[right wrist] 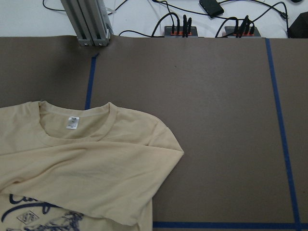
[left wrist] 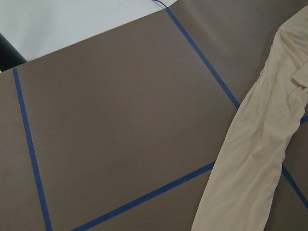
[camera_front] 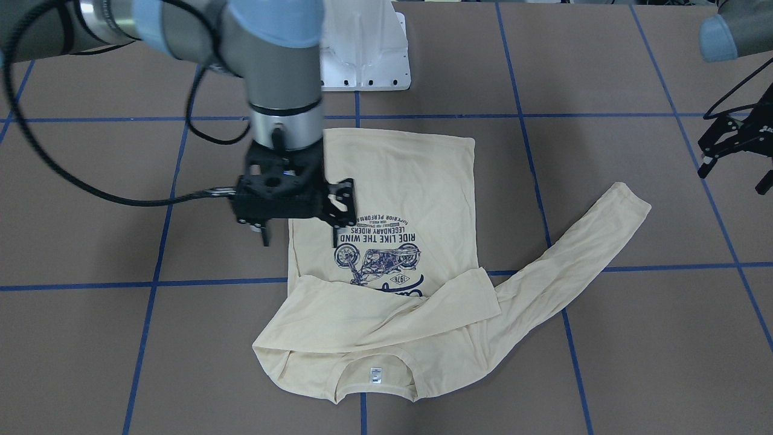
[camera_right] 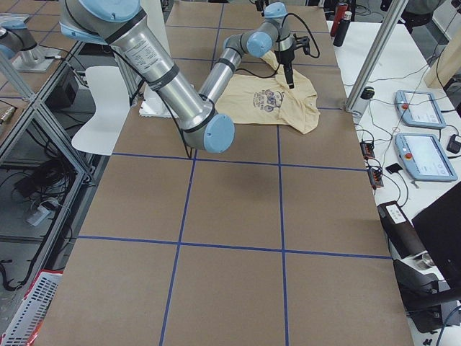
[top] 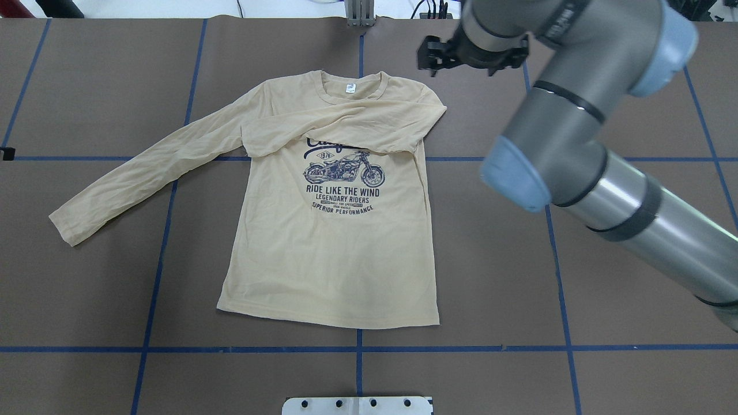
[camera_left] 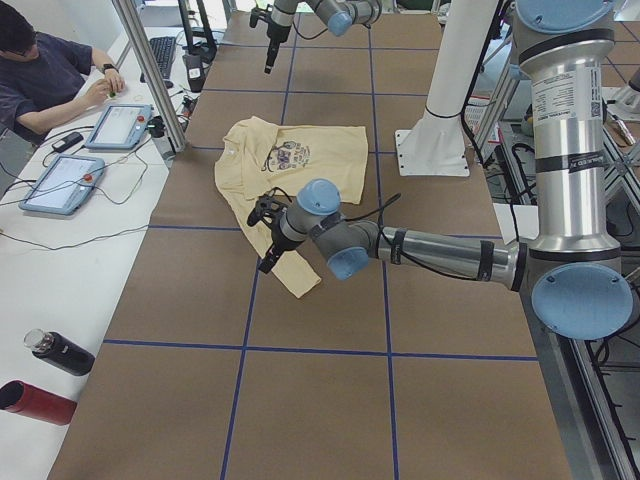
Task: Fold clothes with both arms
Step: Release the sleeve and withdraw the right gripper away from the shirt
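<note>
T-shirt [top: 328, 253] lies flat, print side up, on brown table [top: 605, 300] with blue tape lines [top: 461, 349]. Its hem faces the white pedestal base [camera_front: 365, 54] and its collar with the white neck label [top: 350, 87] points away from it. Sleeve on robot's right is folded across the chest [top: 346, 124] and covers the top of the motorcycle print [top: 344, 184]. Other sleeve [top: 138, 178] is stretched out flat from the T-shirt to robot's left, cuff end straight

Right gripper [camera_front: 300, 238] hovers raised at the T-shirt's robot-right edge, about level with the print. Fingers are spread wide with nothing between them and are not touching the cloth. Its wrist view looks down on the collar and folded shoulder

Left gripper [camera_front: 734, 176] is off the T-shirt, near the outstretched sleeve's cuff, clear of the fabric. Fingers look apart and it holds nothing. Its wrist view shows only that sleeve and bare table
</note>
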`<state>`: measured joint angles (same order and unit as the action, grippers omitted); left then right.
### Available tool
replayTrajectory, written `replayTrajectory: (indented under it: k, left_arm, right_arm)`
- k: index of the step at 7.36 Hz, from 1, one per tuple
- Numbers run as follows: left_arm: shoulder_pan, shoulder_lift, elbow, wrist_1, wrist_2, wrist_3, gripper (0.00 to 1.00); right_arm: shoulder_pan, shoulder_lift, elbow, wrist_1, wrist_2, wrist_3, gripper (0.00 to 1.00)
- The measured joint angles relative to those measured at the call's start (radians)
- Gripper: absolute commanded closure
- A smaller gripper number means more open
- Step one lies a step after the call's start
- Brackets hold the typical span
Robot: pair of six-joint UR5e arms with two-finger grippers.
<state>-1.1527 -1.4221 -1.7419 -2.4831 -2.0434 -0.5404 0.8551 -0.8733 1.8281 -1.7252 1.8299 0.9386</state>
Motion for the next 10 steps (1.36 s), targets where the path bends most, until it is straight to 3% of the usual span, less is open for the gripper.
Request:
replayTrajectory:
  k: [2,3,5,10]
  left_arm:
    - [0.115,0.007,0.092,-0.135,0.1,-0.192,0.31]
    - [0.173,0.008,0.117,-0.156,0.148,-0.272,0.42]
    - [0.25,0.009,0.172,-0.198,0.223,-0.41,0.52]
    - [0.284,0.007,0.26,-0.286,0.244,-0.47,0.52]
  right_arm:
    - [0.06,-0.194,0.155,0.009,0.069,-0.119,0.0]
    - [0.078,-0.248,0.192,0.017,0.088,-0.148,0.0]
    - [0.105,-0.329,0.215,0.089,0.122,-0.178,0.0]
    - [0.131,-0.369,0.218,0.143,0.159,-0.186,0.0]
